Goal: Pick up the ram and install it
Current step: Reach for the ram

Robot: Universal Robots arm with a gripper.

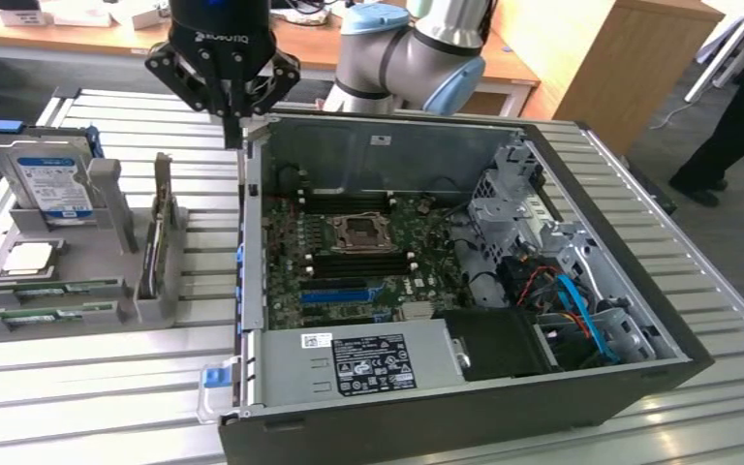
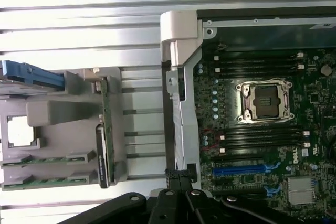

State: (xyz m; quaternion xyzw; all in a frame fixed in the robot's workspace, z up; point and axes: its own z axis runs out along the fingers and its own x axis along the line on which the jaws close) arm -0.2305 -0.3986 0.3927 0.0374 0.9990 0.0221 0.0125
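Note:
Two slim green ram sticks (image 1: 65, 289) (image 2: 50, 159) lie side by side in the front slots of a grey holder (image 1: 113, 194) on the exterior view's left. My black gripper (image 1: 233, 131) hangs shut and empty above the left wall of the open computer case (image 1: 251, 242), well behind the ram and to its right in the exterior view. In the wrist view the shut fingertips (image 2: 178, 178) meet over that case wall. The motherboard (image 1: 346, 262) lies flat inside the case, with black memory slots (image 2: 260, 137) on either side of the CPU socket (image 2: 268, 99).
The holder also carries a hard drive (image 1: 46, 184), a CPU (image 1: 30, 258) and an upright expansion card (image 1: 156, 237). A power supply (image 1: 365, 360) fills the case's front. A blue slot (image 2: 244, 169) sits near the memory slots. A person's legs (image 1: 734, 116) stand at far right.

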